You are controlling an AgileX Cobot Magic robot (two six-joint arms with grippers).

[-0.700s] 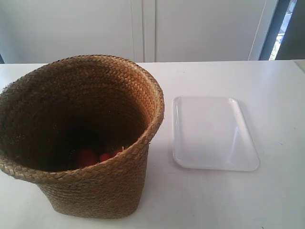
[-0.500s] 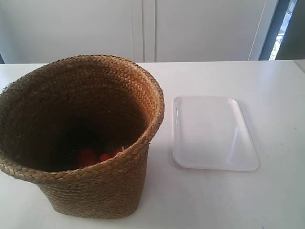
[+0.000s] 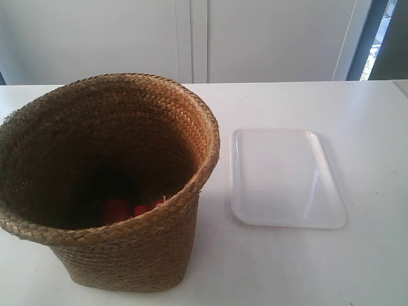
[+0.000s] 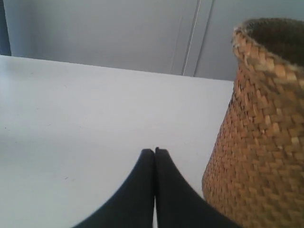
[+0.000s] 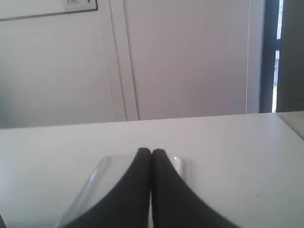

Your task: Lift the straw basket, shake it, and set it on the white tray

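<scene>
The straw basket [image 3: 127, 255] stands upright on the white table [image 3: 376, 274], its braided rim wide open toward the exterior camera and its woven inside falling dark toward the bottom. A few small red items [image 3: 118, 209] lie low inside it; what they are cannot be made out.

Seen from the left wrist, the basket [image 4: 261, 142] rises just beside the left pincer [image 4: 155, 151] and stands taller than it, the golden-brown wall flaring outward toward the rim. The pincer's two black fingers [image 4: 137, 194] are pressed flat against each other and grip nothing. Their tips point past the basket over bare tabletop and are clear of the weave. Lower down, where one finger's base runs close to the basket wall, it cannot be told whether the two touch.

The white tray [image 3: 287, 178] lies flat on the table near the basket, a strip of bare tabletop between them, and nothing rests on it. In the right wrist view the tray [image 5: 102, 166] sits directly ahead of the right pincer [image 5: 151, 152], partly hidden behind it, its glossy rim showing on either side of the fingers. This pincer too is drawn together, tip to tip, with nothing between, and it is apart from the basket, which does not show in its camera.

Beyond both pincers the table runs to a far edge, and behind that stand pale cabinet doors [image 5: 190, 57], with a dark vertical frame [image 5: 271, 52] at one side.
</scene>
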